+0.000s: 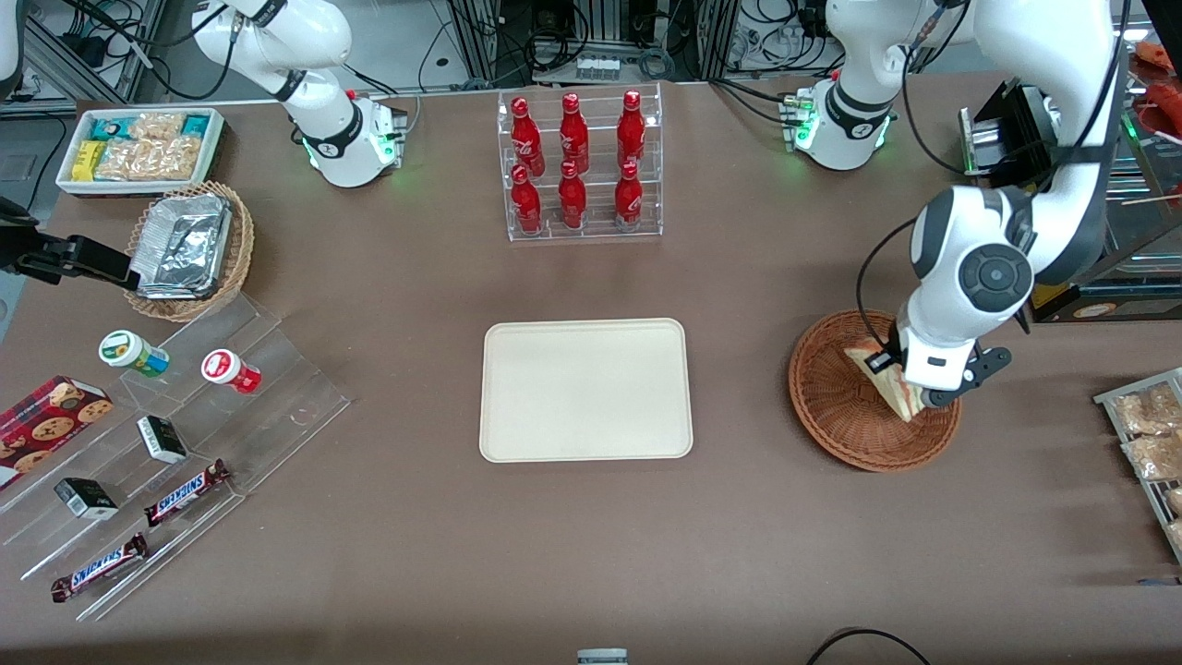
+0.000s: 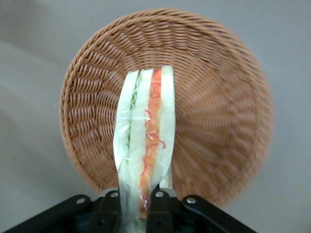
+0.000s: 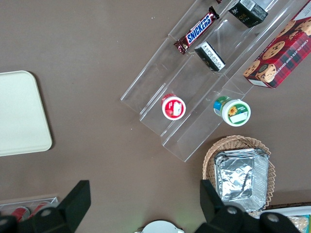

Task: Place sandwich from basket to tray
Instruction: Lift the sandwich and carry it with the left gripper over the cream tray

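The sandwich [image 1: 888,380] is a wrapped triangular wedge with pale bread and red, pink and green filling; its cut edge shows in the left wrist view [image 2: 146,145]. My left gripper [image 1: 910,392] is shut on it over the reddish-brown wicker basket [image 1: 836,397], toward the working arm's end of the table. In the left wrist view the black fingers [image 2: 159,204] clamp the sandwich's lower end, and the basket [image 2: 218,111] lies below it; the gripper [image 2: 136,211] holds the wedge raised above the basket's floor. The cream tray [image 1: 585,389] lies flat at the table's middle, with nothing on it.
A clear rack of red bottles [image 1: 579,166] stands farther from the front camera than the tray. A clear stepped display with snacks [image 1: 166,434], a foil-lined tan basket [image 1: 189,249] and a white snack bin [image 1: 138,148] lie toward the parked arm's end. Packaged snacks [image 1: 1145,434] lie beside the basket.
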You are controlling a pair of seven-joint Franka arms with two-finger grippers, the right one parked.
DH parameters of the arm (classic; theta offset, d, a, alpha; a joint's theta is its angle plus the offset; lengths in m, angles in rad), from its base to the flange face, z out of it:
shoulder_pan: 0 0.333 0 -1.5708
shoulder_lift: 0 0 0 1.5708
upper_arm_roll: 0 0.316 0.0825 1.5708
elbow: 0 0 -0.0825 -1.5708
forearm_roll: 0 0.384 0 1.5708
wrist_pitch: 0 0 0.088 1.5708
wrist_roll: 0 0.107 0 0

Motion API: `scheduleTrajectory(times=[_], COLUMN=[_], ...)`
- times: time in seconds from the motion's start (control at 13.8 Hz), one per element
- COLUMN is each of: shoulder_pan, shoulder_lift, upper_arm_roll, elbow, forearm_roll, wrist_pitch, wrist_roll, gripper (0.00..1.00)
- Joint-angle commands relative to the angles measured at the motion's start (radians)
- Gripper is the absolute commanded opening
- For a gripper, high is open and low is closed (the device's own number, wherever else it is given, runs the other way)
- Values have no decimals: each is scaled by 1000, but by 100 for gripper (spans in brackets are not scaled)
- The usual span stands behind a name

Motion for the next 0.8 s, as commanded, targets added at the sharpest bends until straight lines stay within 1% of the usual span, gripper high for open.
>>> scheduleTrajectory(times=[0.0, 0.15, 0.29, 0.51, 0.65, 0.73], shoulder_pan=[-96, -181, -266, -392, -448, -493], shoulder_lift=[1, 25, 57, 172, 272, 333], upper_arm_roll=[-26, -40, -45, -45, -49, -50], elbow=[162, 259, 318, 434, 520, 569], forearm_roll=[4, -8, -37, -48, -94, -94], wrist_pitch=[-199, -278, -281, -272, -232, -220], wrist_roll=[2, -1, -11, -14, -20, -27], gripper=[0, 0, 0, 0, 0, 0])
